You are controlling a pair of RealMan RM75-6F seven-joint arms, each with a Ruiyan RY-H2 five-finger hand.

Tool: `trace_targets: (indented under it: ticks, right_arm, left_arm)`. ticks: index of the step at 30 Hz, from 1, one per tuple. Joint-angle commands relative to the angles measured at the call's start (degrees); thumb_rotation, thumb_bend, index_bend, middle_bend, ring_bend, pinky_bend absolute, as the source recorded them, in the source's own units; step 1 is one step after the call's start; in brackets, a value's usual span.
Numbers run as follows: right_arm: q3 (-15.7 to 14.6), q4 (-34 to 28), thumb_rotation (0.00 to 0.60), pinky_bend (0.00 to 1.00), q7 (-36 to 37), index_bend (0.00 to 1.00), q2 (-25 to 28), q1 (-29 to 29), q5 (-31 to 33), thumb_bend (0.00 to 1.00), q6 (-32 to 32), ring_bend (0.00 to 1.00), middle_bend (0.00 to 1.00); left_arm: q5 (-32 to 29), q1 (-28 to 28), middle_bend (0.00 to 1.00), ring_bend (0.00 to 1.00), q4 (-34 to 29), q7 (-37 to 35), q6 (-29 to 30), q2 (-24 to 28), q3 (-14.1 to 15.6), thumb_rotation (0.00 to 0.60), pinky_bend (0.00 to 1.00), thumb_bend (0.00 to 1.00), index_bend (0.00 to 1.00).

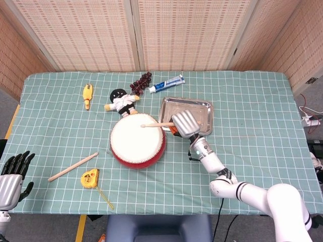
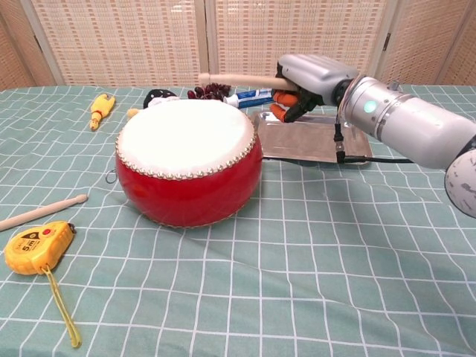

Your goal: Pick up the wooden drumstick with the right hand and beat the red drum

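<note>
Gripping drumstick (image 2: 238, 79), right hand (image 2: 309, 76) hovers over steel tray (image 2: 349, 146).

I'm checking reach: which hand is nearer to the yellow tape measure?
Left. The left hand sits at the table's near-left edge, beside the tape measure; the right hand is past the red drum.
</note>
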Motion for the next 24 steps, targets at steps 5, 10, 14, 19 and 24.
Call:
trace_targets:
  ticks: [5,10,14,19,24]
  right_arm:
    - [-0.82,-0.96,0.6,1.0,-10.38,1.0,0.85,0.67,2.11,0.54,-2.85,1.0,1.0]
    - [1.64,-3.22,0.6,1.0,-3.21,1.0,2.73,-0.85,2.45,0.54,-0.92,1.0,1.0]
    - [-0.04,-2.79,0.6,1.0,-3.33,1.0,4.76,-1.03,0.35,0.54,-1.56,1.0,1.0]
    - [-3.07,-2.31,0.6,1.0,-8.36,1.0,5.17,-0.07,0.02,0.54,-5.98,1.0,1.0]
    - [-3.83,-1.47,0.6,1.0,-15.87,1.0,4.13,0.38,1.13,0.54,-5.87,1.0,1.0]
  left_arm:
    - [-0.27,0.1,0.0,0.0,0.35,-0.35,-0.11,-0.14,0.02,0.6,0.0,0.32,0.0]
    - [-0.21,0.01,0.0,0.0,0.6,-0.45,-0.22,-0.11,0.03,0.6,0.0,0.32,0.0]
    - [-0.24,-0.13,0.0,0.0,0.33,-0.28,-0.37,-0.07,-0.04,0.6,0.0,0.32,0.0]
    - [0.53,-0.3,0.0,0.0,-0.61,0.45,-0.18,-0.01,0.17,0.6,0.0,0.31,0.0]
    - [0.22,0.05,0.0,0.0,-0.93,0.76,0.09,0.28,0.22,0.6,0.0,0.31,0.0]
